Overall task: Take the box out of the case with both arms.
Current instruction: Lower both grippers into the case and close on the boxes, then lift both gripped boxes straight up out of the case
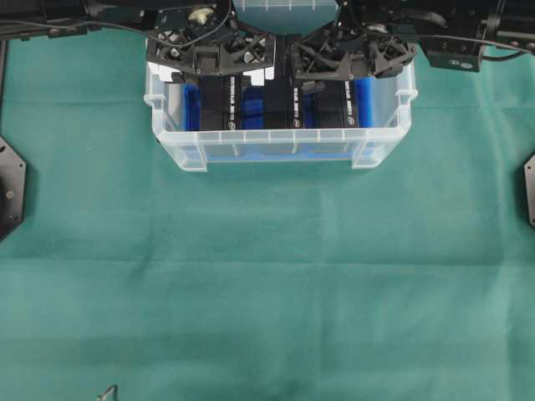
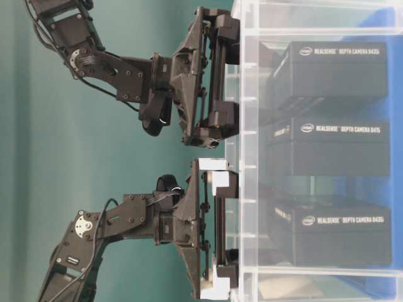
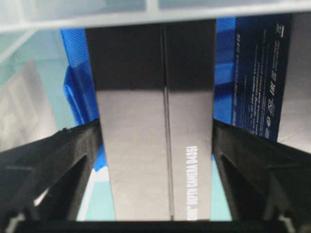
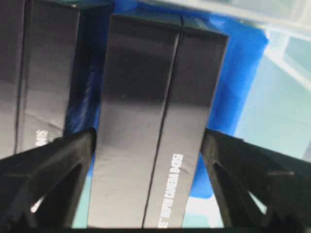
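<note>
The case [image 1: 276,138] stands at the back of the table and holds three upright black boxes on its blue lining. My left gripper [image 1: 219,77], with white panels, is open over the left box [image 1: 221,104]. In the left wrist view the fingers [image 3: 73,155] flank that box [image 3: 155,145] at its side edges. My right gripper [image 1: 344,77] is open over the right box [image 1: 338,104], and its fingers [image 4: 233,165] flank that box [image 4: 150,145]. The middle box [image 1: 303,109] is untouched. In the table-level view both grippers [image 2: 236,229] [image 2: 236,78] are at the case's rim [image 2: 249,189].
Green cloth [image 1: 267,276] covers the table in front of the case. Black mounts sit at the left edge [image 1: 10,188] and the right edge [image 1: 529,188]. The case's clear back wall stands behind the boxes. A small metal piece [image 1: 106,393] lies at the front edge.
</note>
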Available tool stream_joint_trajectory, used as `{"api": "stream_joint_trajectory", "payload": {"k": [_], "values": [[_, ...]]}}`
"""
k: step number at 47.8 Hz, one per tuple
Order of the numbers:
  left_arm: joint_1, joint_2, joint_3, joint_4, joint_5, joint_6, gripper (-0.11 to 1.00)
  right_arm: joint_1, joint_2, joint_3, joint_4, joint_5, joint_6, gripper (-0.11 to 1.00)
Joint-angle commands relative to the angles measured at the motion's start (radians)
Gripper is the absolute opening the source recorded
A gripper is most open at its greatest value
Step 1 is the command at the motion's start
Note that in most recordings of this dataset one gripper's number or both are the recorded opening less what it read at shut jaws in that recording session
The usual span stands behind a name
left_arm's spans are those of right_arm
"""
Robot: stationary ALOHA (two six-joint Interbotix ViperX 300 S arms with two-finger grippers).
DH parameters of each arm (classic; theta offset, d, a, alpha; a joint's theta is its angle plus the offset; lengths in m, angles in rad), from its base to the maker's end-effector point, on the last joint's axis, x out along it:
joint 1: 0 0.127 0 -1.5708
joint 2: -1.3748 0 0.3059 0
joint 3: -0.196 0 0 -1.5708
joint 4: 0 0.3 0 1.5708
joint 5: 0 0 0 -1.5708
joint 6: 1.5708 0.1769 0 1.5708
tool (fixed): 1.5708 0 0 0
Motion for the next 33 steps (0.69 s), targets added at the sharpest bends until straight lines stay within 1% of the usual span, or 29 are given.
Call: {"api": "stream_joint_trajectory", "payload": {"k": [1, 2, 3, 5, 6, 14, 33], "values": [[0.009, -0.017, -0.003, -0.002, 0.0, 0.003, 0.7, -0.015, -0.006, 0.008, -0.009, 0.015, 0.014, 0.86], [0.009, -0.017, -0.003, -0.002, 0.002, 0.003, 0.64, -0.015, -0.006, 0.012, -0.009, 0.015, 0.018, 0.82], [0.009, -0.017, -0.003, -0.005, 0.002, 0.002, 0.62, -0.015, -0.006, 0.015, -0.009, 0.015, 0.023, 0.78], [0.011, -0.017, -0.003, -0.009, 0.0, 0.002, 0.62, -0.015, -0.009, 0.021, -0.009, 0.015, 0.031, 0.68], [0.009, -0.017, -0.005, -0.011, 0.002, 0.003, 0.62, -0.015, -0.011, 0.025, -0.009, 0.014, 0.034, 0.65], [0.011, -0.021, -0.009, -0.012, 0.008, 0.0, 0.62, -0.012, -0.02, 0.037, -0.006, -0.006, 0.041, 0.65], [0.006, -0.028, -0.023, -0.014, 0.014, -0.003, 0.62, -0.012, -0.021, 0.009, -0.006, -0.014, 0.043, 0.65]]}}
